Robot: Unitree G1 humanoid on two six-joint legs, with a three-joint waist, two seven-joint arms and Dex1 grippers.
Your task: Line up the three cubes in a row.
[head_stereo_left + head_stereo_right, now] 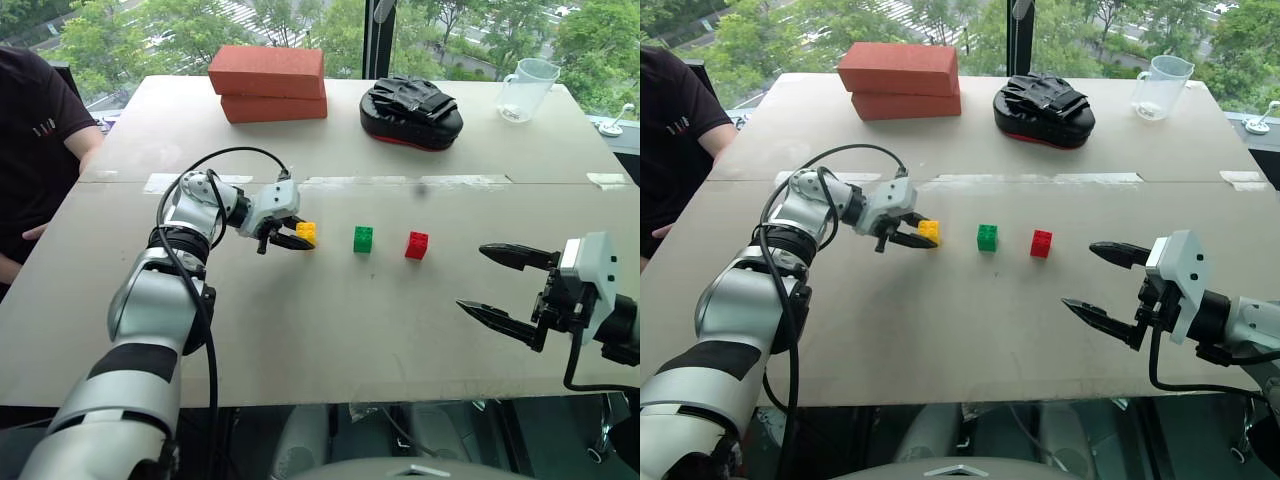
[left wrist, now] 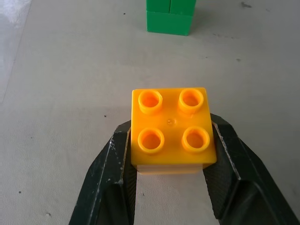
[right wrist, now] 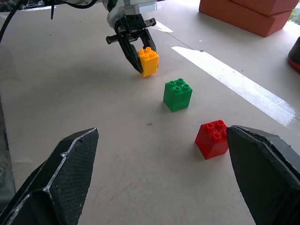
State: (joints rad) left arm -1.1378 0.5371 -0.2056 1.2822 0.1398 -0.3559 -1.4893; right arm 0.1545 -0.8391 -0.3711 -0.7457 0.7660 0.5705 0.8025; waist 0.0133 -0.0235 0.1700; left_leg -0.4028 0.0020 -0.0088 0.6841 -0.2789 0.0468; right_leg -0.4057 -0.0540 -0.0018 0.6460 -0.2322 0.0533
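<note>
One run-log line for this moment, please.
left gripper: shut on yellow cube | right gripper: open, holding nothing | green cube, red cube: on table, apart

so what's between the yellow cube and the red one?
The green cube stands between the yellow cube, gripped by the left gripper, and the red cube, apart from both; clear in the left eye view.

I work in what looks like a test room or lab: a plain pale tabletop (image 1: 330,340) joined with strips of tape, odd props like two stacked red-orange bricks (image 1: 268,83) and a clear plastic measuring jug (image 1: 526,88), large windows overlooking trees.
</note>
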